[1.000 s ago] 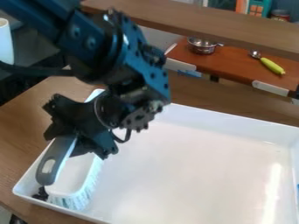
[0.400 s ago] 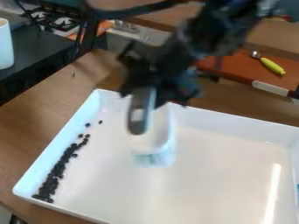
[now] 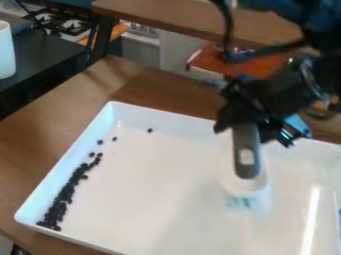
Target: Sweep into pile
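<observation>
Beyond the tray point(image 3: 153, 184) runs a raised wooden plank point(image 3: 166, 19), with a stovetop point(image 3: 68, 23) past the far left and a white cup point(image 3: 5, 52) on a dark counter point(image 3: 37, 57); the tray's upright walls box in the work, and the arm point(image 3: 283, 94) hides part of its far edge. The beans point(image 3: 65, 195) are small, round and dark, bunched along the left wall down to the near left corner, a few loose ones towards the far left corner. The tool point(image 3: 254, 128) is closed on the brush point(image 3: 246, 162), grey-handled with pale bristles, over the tray's right half. The tray is glossy white, the surface point(image 3: 53, 139) brown woodgrain.
</observation>
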`<state>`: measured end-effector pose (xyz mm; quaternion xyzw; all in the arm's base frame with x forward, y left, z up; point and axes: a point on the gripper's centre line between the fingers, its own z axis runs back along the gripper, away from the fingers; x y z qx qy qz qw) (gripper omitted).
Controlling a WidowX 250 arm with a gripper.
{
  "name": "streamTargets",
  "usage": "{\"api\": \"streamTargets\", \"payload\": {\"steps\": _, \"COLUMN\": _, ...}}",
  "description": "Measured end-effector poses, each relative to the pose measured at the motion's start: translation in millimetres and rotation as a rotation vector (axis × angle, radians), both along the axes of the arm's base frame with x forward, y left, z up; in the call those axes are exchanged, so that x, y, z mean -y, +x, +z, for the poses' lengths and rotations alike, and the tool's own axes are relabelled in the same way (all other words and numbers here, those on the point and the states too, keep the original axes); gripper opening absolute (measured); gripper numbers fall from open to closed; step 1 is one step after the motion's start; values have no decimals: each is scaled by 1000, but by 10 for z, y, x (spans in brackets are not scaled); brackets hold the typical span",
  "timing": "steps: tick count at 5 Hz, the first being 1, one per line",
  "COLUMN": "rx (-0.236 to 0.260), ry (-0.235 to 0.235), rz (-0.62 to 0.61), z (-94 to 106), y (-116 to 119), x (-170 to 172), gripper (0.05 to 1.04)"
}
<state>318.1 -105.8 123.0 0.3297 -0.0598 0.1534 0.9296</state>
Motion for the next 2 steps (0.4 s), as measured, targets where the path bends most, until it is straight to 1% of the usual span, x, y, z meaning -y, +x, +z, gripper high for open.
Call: {"api": "streamTargets", "payload": {"steps": 2, "rx": -27, "ry": 73, "rz": -18, "z": -418, "y": 95, "x": 377, "gripper": 481}}
